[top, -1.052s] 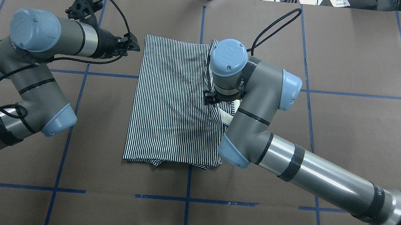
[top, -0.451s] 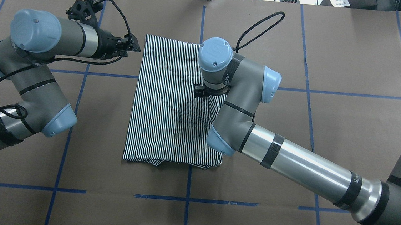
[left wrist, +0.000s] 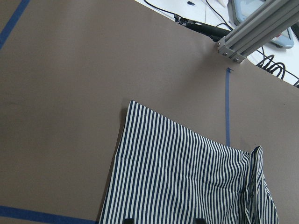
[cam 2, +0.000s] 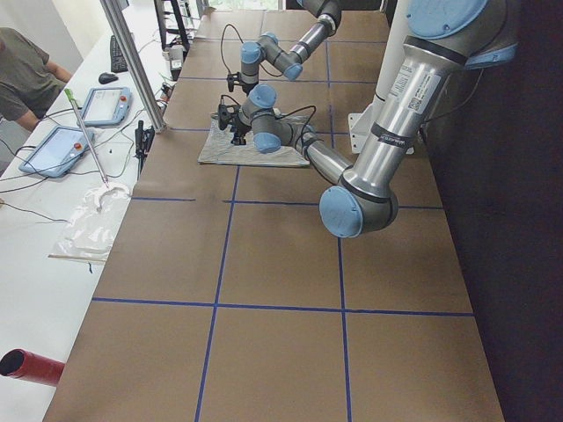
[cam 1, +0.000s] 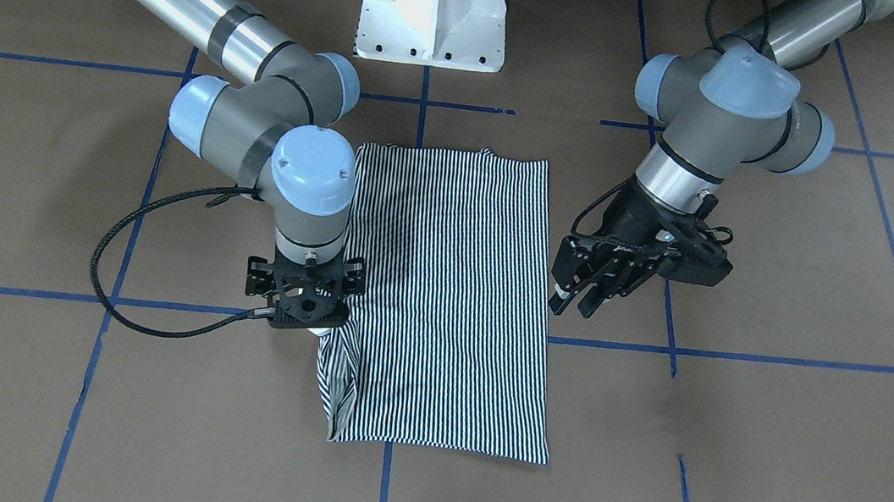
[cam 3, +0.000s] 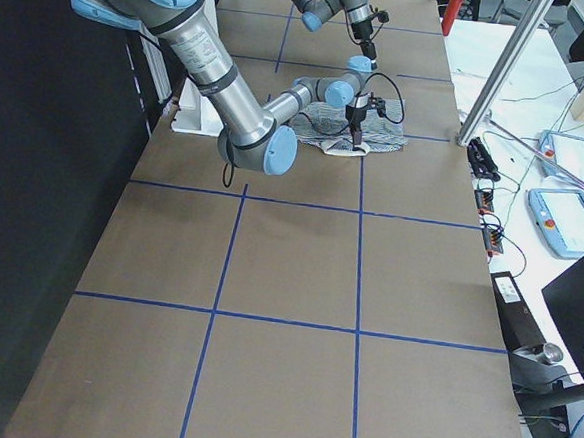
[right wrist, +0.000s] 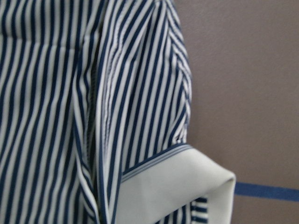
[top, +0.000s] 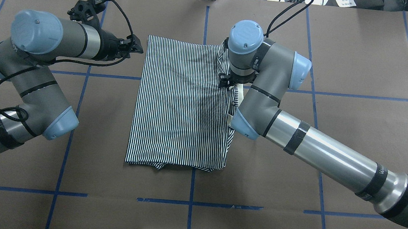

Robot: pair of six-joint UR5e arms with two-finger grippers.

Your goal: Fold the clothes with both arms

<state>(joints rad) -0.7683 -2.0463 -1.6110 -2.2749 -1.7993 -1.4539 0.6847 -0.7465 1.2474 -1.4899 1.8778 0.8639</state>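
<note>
— What's the surface?
— A worktop (top: 351, 140) papered in brown and squared off by blue tape lines (top: 189, 203). The white pedestal (cam 1: 434, 11) stands at the robot's edge. Opposite runs a second, white worktop (cam 2: 35, 255) with two teach pendants (cam 2: 63, 148), a seated person (cam 2: 26, 75) and an aluminium post (cam 2: 132, 61).
— And from left to right?
— The left hand (top: 138, 47) hovers just beside the shirt's far left corner with its fingers spread, holding nothing. The striped polo shirt (top: 179, 109) lies mid-worktop, folded into a tall rectangle. The right hand (cam 1: 306, 319) points straight down at the shirt's right edge and hovers open over the fabric, which rises in a ridge. The cream collar (right wrist: 177, 186) shows there.
— Any writing?
— White lettering (top: 382, 176) on the right arm (top: 317, 152), too small to read.
</note>
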